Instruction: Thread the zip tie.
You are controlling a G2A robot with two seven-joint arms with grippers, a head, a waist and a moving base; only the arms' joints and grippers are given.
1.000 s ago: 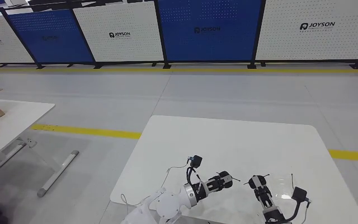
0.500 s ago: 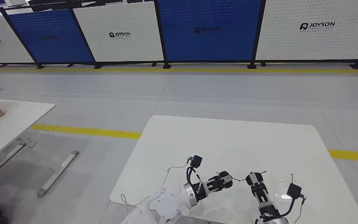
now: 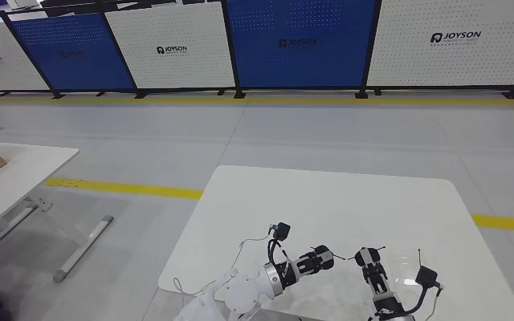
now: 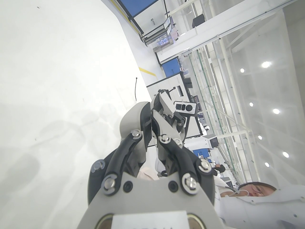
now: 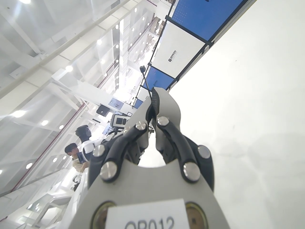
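Blue and white panels [image 3: 301, 40] close off the far side of the hall, and a yellow line [image 3: 120, 188] runs across the grey floor in front of them. My white bench [image 3: 321, 201] sits on the near side of that line, with both arms low over its near edge.

From the right wrist camera I see the right fingers [image 5: 169, 106] clamped on the zip tie [image 5: 145, 78]. The black strap is pinched between the ribbed pads, and its square head sticks out past the tips, up off the bench. In the top view those fingers [image 3: 365, 258] sit just beside the left fingers [image 3: 323, 258], tips apart and turned roughly toward each other.

The left fingers [image 4: 133, 120] are pressed together. From above, a thin dark sliver pokes out of their tip toward the other arm. It may be a strap end, but it is too small for me to say.

A loose tie [image 4: 136, 89] lies flat on the bench beyond the right arm, well apart from both sets of fingers. In the top view it [image 3: 419, 257] is a short dark stroke.
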